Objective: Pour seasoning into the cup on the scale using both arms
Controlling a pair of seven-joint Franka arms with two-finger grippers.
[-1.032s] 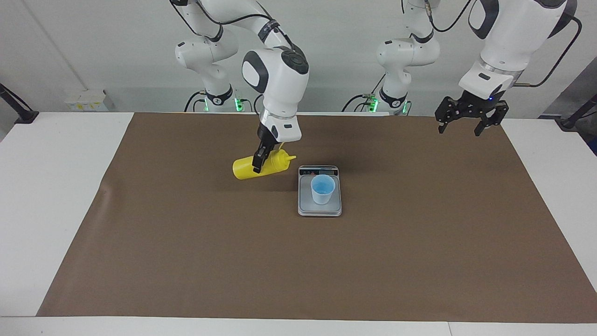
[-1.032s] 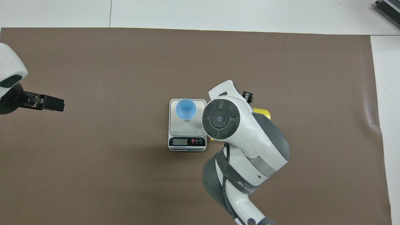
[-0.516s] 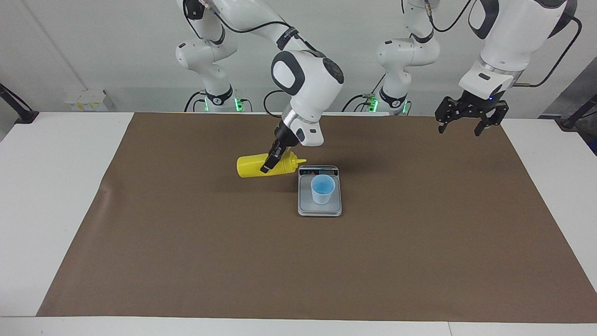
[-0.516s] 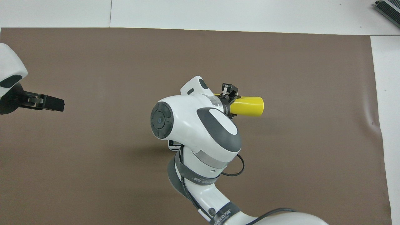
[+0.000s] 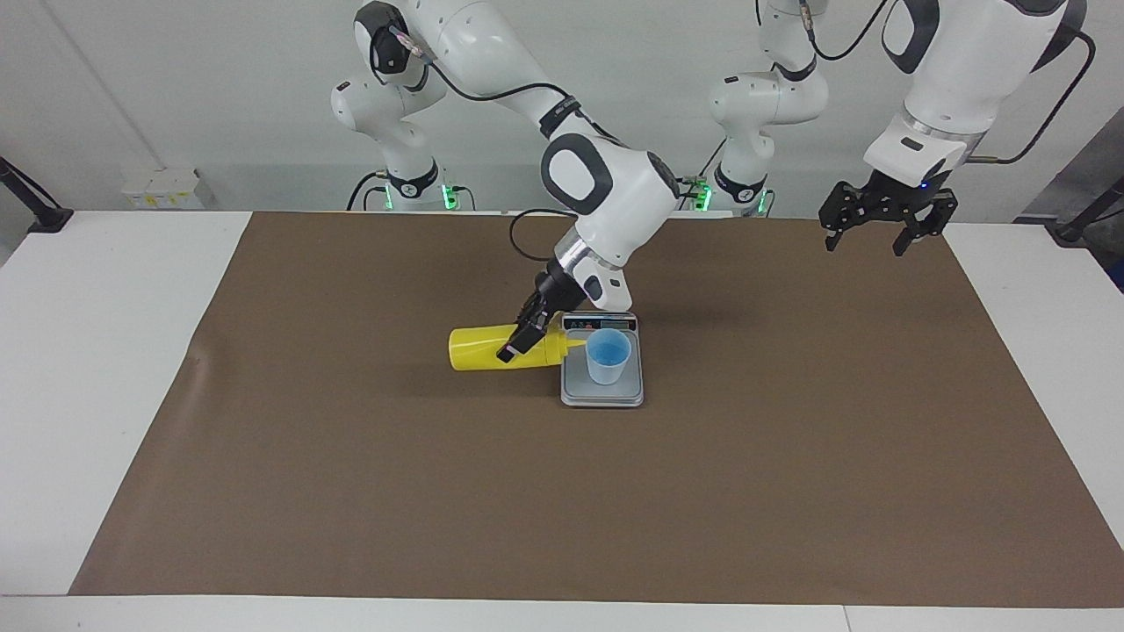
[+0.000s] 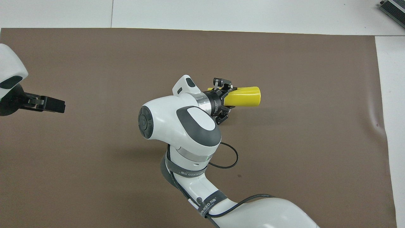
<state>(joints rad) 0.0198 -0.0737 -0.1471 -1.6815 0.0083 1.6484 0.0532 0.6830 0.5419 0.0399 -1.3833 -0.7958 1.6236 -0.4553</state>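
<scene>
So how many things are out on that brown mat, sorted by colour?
Yellow: 1, the bottle, held on its side by the right gripper, spout at the cup's rim.
Blue: 1, the cup, standing on the scale.
Silver-grey: 1, the scale.
Total: 3.
The left gripper waits open over the mat's side, holding nothing.

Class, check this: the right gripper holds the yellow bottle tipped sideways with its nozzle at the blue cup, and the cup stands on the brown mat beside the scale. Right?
Not quite. The facing view shows the cup standing on the scale, not on the mat. The rest holds: the right gripper holds the yellow bottle sideways, nozzle at the cup.
</scene>
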